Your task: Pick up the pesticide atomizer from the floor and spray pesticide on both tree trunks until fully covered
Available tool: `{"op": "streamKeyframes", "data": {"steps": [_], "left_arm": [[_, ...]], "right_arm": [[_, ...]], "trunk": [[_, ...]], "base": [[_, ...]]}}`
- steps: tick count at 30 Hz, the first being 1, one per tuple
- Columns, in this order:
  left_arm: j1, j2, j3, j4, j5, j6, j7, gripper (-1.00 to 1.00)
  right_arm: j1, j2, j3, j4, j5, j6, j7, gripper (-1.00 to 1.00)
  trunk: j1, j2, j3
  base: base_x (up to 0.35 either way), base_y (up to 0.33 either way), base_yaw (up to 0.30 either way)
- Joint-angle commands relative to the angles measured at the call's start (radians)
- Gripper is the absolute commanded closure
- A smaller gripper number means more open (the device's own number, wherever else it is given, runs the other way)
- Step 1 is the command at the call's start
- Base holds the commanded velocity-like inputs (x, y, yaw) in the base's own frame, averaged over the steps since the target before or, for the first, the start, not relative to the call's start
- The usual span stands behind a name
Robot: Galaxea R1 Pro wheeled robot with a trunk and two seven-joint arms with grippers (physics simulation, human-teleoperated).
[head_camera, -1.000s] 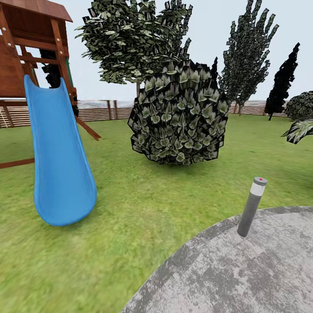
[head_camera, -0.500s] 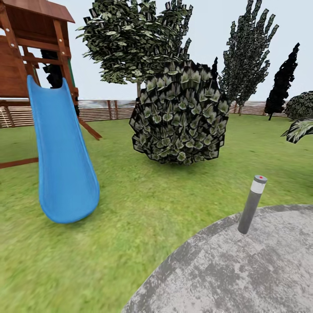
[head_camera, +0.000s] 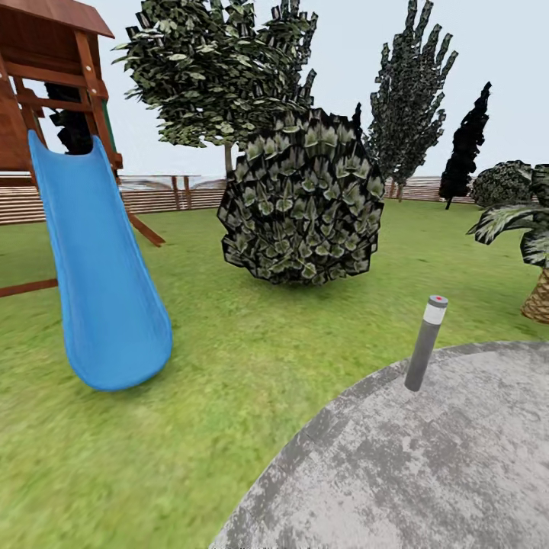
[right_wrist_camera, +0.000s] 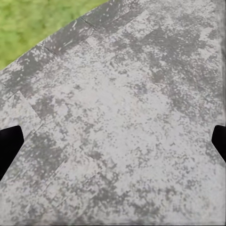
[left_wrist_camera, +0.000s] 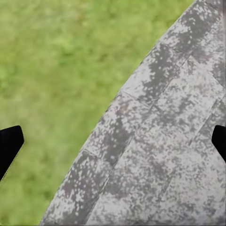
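Pesticide atomizer: whereabouts not established. Nothing matching a small black bottle with a red top stands on the grey stone paving (head_camera: 427,465) or on the grass lawn (head_camera: 229,366) in the head view. The grey post lamp (head_camera: 425,343) with a red dot, at the paving's far edge, is not the item.

Handling (judged, not seen): presumably a light, rigid, hand-sized bottle, smooth-sided and easy to tip. Best taken around the body, below the red top, so the nozzle stays free.

Position relative to jaws: cannot be stated while the item is unlocated.

Left gripper (left_wrist_camera: 113,141): jaws wide apart, dark fingertips (left_wrist_camera: 9,143) at opposite edges of the left wrist view, nothing between them. Beneath: the curved edge of the paving where it meets grass.

Right gripper (right_wrist_camera: 113,141): jaws equally wide, holding nothing, over mottled paving with a strip of grass at one corner.

Surroundings, head view: blue slide (head_camera: 99,282) on a wooden play frame (head_camera: 46,76); round leafy bush (head_camera: 301,206); tall trees (head_camera: 412,99) behind it; slatted fence (head_camera: 152,194); palm (head_camera: 526,244) at the right edge.

Stage (judged): search and approach; pickup not begun.
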State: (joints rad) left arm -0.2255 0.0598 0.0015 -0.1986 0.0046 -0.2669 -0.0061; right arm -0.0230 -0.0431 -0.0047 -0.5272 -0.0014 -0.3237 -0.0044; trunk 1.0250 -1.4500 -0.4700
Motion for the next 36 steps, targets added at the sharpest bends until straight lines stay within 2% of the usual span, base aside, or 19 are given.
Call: {"op": "streamKeyframes", "data": {"steps": [1,14,36], "left_arm": [[0.000,0.000,0.000,0.000,0.000,0.000,0.000,-1.00],[0.000,0.003,0.002,0.001,0.000,-0.001,0.000,-1.00],[0.000,0.002,0.001,0.001,0.000,-0.002,-0.001,-1.00]], "right_arm": [[0.000,0.000,0.000,0.000,0.000,0.000,0.000,-1.00],[0.000,0.002,-0.002,-0.006,-0.002,0.000,0.000,-1.00],[0.000,0.000,-0.003,-0.005,-0.001,0.000,0.000,-1.00]], "trunk": [[0.000,0.000,0.000],[0.000,0.000,0.000],[0.000,0.000,0.000]], "base": [[-0.127,0.294,-0.297],[-0.004,0.284,-0.300],[0.000,0.008,-0.300]]}}
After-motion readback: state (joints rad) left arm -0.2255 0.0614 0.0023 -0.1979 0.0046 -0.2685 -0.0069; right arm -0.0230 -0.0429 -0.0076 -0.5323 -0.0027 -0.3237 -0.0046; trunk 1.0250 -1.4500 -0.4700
